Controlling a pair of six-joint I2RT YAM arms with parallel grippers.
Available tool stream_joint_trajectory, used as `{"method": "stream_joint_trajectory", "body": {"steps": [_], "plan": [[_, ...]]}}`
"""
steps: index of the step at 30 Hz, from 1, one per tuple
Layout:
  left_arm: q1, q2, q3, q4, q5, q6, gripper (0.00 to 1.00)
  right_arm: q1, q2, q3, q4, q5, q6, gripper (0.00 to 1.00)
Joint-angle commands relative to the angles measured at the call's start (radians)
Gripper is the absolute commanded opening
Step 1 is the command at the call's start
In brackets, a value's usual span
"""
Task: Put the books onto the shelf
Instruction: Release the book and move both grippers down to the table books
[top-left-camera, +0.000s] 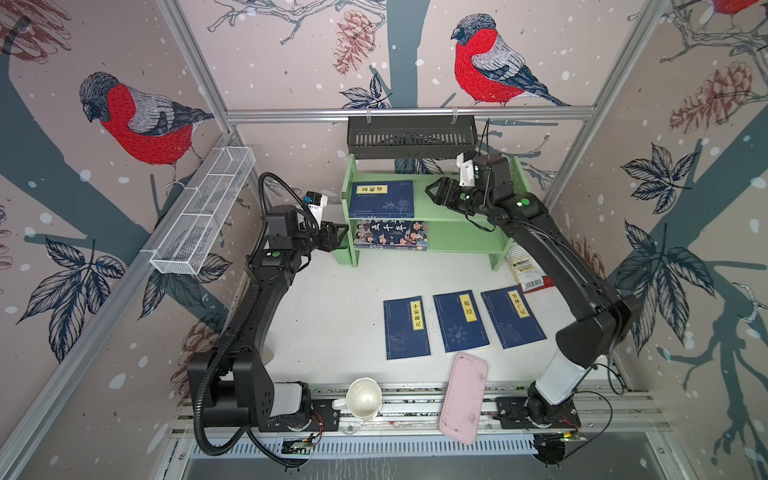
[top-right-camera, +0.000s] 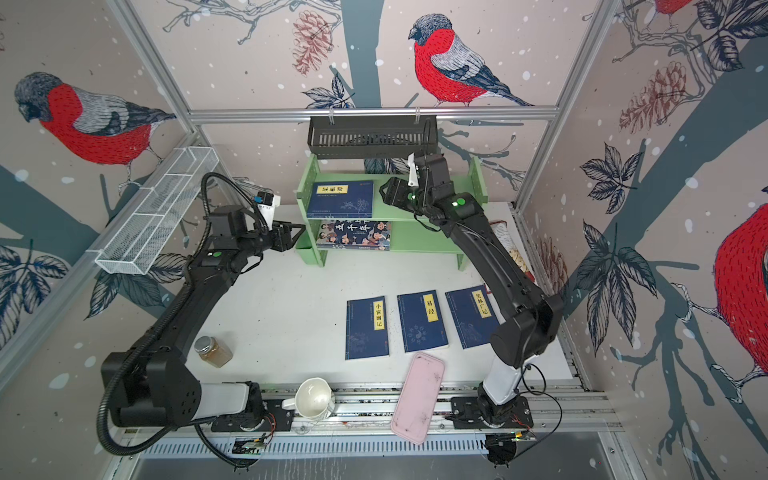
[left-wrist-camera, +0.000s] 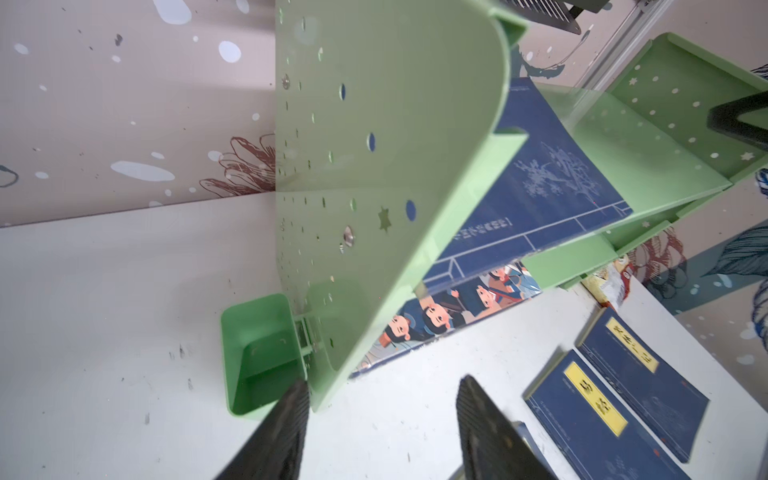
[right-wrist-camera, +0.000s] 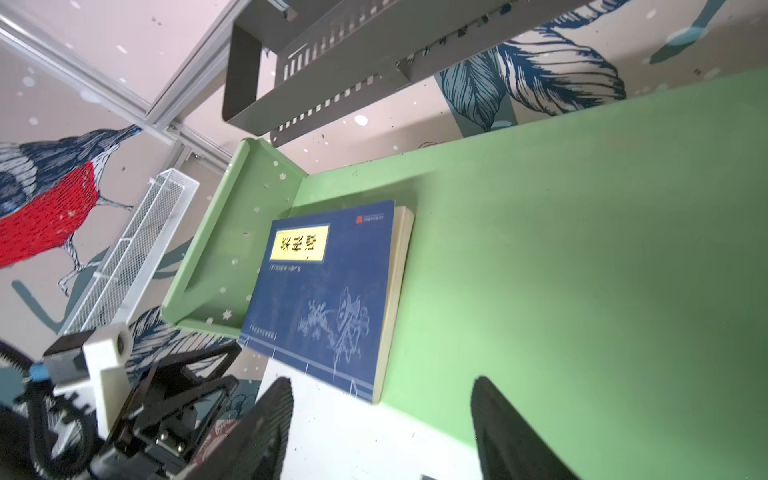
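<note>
white table (top-left-camera: 332, 316) carries everything here. the green shelf (top-left-camera: 461, 240) stands at its far edge, two tiers between upright side panels. the cartoon book (top-left-camera: 390, 235) lies flat at the left end of the lower tier. a navy book (top-left-camera: 381, 199) lies flat at the left end of the top tier, yellow label up. three more lie flat in a row on the table, well in front of the shelf: the left navy book (top-left-camera: 407, 327), the middle navy book (top-left-camera: 461, 321) and the right navy book (top-left-camera: 513, 318). my left pincer (top-left-camera: 341, 237) hangs open and empty just beside the shelf's left side panel, about level with the top tier. my right pincer (top-left-camera: 431, 194) hangs open and empty over the top tier, just right of the navy book there, not touching it.
</note>
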Motion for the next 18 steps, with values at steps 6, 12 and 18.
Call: {"method": "stream_joint_trajectory", "body": {"steps": [6, 12, 18], "plan": [[0.003, -0.012, 0.006, -0.216, 0.272, -0.199, 0.58, 0.149, -0.4, -0.502, 0.106, 0.088, -0.03, 0.69], [0.023, -0.025, -0.161, -0.03, 0.459, -0.505, 0.58, 0.286, -0.62, -0.78, 0.154, 0.123, 0.082, 0.69], [0.039, -0.032, -0.347, 0.074, 0.418, -0.595, 0.6, 0.347, -0.635, -0.949, 0.203, 0.132, 0.163, 0.7]]}}
